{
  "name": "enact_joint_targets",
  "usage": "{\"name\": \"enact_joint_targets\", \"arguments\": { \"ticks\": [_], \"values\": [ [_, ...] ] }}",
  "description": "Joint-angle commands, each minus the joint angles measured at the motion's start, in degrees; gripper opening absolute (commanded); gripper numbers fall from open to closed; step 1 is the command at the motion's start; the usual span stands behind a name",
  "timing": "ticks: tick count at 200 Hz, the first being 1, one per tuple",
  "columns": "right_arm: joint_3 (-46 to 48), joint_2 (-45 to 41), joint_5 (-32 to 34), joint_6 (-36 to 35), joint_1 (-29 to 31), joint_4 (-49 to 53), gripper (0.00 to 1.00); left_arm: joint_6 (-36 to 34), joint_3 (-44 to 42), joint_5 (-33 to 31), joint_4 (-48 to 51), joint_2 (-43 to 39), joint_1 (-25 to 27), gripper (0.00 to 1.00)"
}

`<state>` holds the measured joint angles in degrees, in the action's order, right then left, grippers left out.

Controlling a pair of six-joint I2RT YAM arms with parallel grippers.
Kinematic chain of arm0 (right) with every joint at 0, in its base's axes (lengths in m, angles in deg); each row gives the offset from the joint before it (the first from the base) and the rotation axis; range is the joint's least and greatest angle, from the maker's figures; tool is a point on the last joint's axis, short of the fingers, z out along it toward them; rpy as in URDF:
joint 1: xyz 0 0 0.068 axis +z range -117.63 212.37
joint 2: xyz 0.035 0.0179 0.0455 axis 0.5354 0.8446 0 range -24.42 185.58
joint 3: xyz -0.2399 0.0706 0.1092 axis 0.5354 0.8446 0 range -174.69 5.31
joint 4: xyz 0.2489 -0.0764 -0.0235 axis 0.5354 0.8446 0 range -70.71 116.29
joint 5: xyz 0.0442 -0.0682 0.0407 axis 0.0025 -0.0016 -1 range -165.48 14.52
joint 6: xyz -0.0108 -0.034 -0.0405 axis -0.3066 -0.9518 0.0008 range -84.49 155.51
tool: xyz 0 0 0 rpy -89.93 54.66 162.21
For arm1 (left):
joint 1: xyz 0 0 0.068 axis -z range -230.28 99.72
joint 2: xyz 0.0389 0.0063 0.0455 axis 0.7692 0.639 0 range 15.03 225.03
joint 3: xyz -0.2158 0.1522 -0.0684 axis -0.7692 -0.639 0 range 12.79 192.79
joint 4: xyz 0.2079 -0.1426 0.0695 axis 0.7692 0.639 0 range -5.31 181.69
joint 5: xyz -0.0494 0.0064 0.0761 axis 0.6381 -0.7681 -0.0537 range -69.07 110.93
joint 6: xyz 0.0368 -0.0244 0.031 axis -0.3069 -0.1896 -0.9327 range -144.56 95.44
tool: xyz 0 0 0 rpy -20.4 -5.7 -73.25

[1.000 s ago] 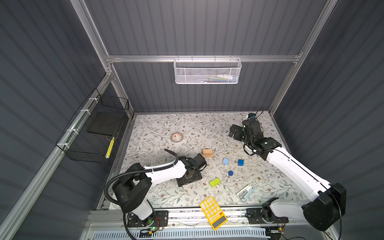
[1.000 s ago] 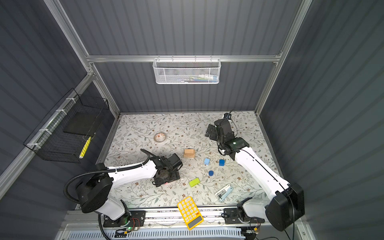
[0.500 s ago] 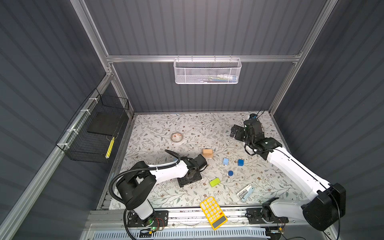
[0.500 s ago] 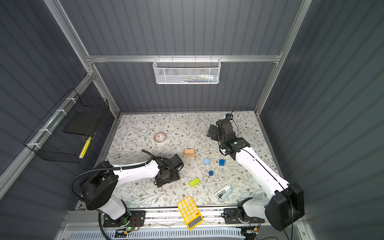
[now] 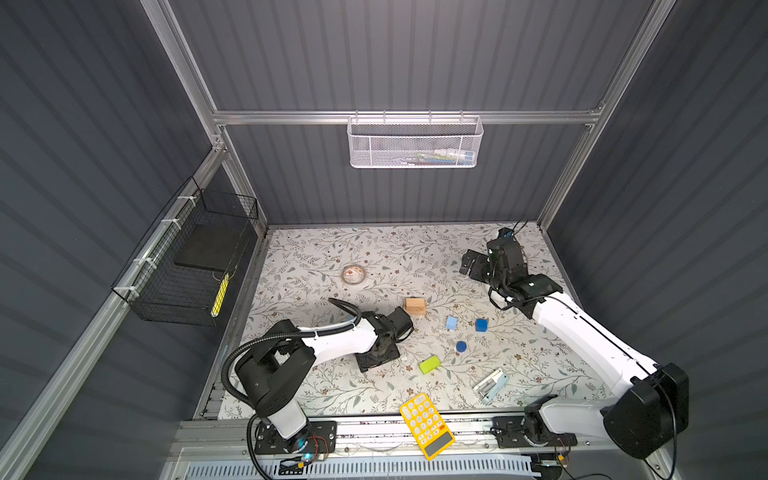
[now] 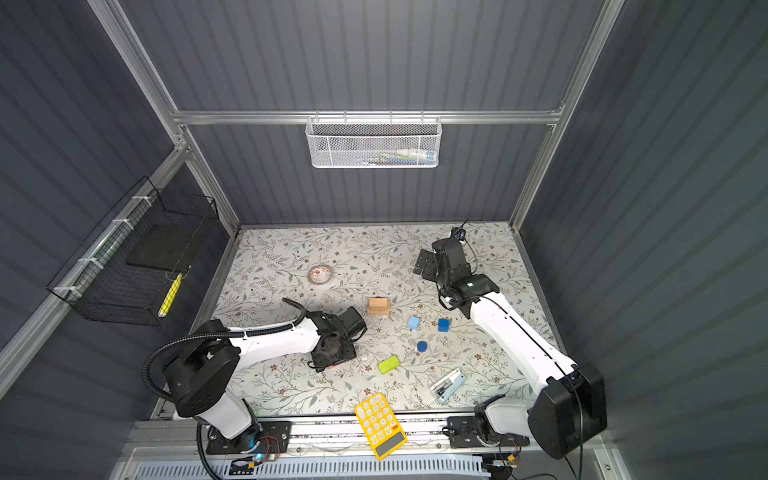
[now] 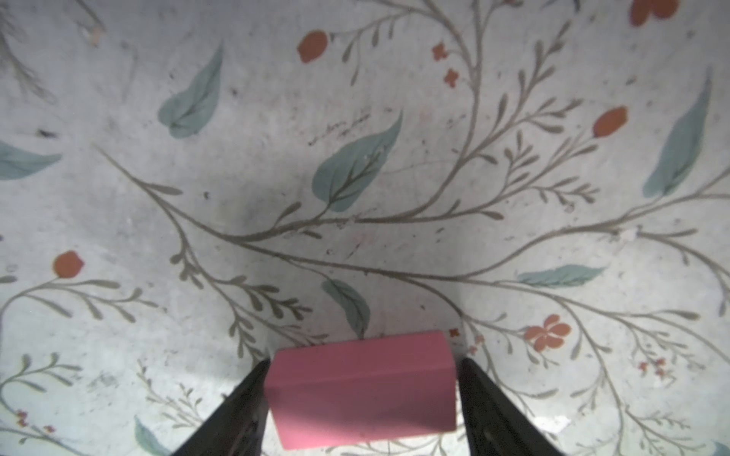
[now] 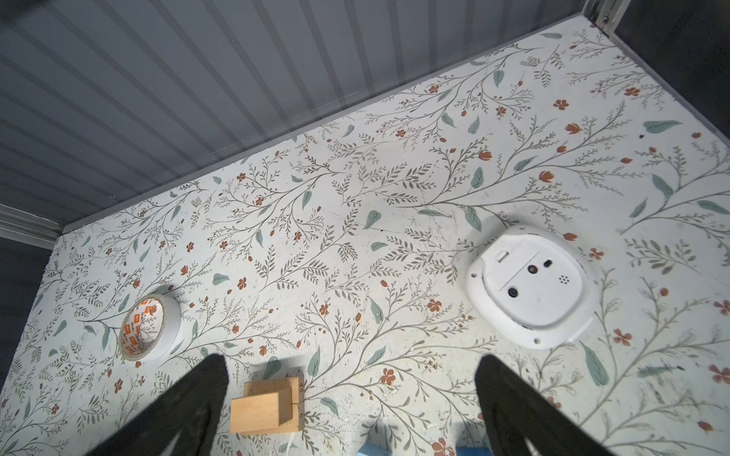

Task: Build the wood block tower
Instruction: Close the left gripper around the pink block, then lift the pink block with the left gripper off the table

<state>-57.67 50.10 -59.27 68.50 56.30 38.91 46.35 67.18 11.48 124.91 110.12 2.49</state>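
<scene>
Swinging a little since a second ago, the left arm's shoulder is sitting slightly farther right in both top views, while its wrist is staying low over the same patch of the floral table (image 5: 332,249). In the left wrist view the left gripper (image 7: 364,362) is straddling the pink bar (image 7: 361,395), which is lying flat on the table. One finger is touching the bar's end and the other is standing just beside it with a sliver of table showing, so the jaws are standing part open and not yet clamping.

Further right, the tan bars (image 5: 415,306) are sitting stacked near mid-table. The lime-green bar (image 5: 429,364) is lying loose nearer the front. The light-blue cube (image 5: 451,323), dark-blue cylinder (image 5: 461,346) and dark-blue cube (image 5: 481,325) are lying apart from one another, right of the stack.

Farthest right, the right gripper (image 8: 351,361) is hovering over the back of the table, its jaws spreading wide and gripping nothing.
</scene>
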Motion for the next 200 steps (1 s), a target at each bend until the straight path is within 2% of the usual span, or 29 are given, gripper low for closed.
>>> {"name": "enact_joint_targets", "arguments": {
  "ticks": [1, 38, 110, 118, 132, 148, 200],
  "values": [
    [0.41, 0.54, -0.46, 0.44, -0.32, -0.87, 0.99, -0.91, 1.28, -0.47, 0.99, 1.63, -0.37, 0.7],
    [0.52, 0.45, -0.46, 0.41, -0.41, -0.85, 0.99, -3.32, 2.49, -0.4, 0.73, 2.51, -0.39, 0.63],
    [0.49, 1.02, -0.82, 0.41, -0.61, -0.9, 0.99, -14.0, 6.43, 0.93, 0.73, 6.13, -0.26, 0.54],
    [0.42, 1.12, -0.91, 0.47, -0.59, -0.89, 0.99, -14.21, 6.43, 0.9, 0.88, 6.14, -0.22, 0.56],
    [0.43, 1.13, -1.04, 0.55, -0.58, -0.91, 0.99, -14.16, 6.56, 0.37, 1.59, 6.08, -0.27, 0.67],
    [0.46, 1.14, -1.27, 0.62, -0.56, -0.92, 0.99, -14.08, 6.68, -0.01, 1.95, 6.02, -0.25, 0.72],
    [0.23, 1.35, -1.88, 0.49, -0.61, -1.02, 0.99, -13.15, 7.19, -0.44, 2.38, 5.59, -0.29, 0.76]
  ]
}}
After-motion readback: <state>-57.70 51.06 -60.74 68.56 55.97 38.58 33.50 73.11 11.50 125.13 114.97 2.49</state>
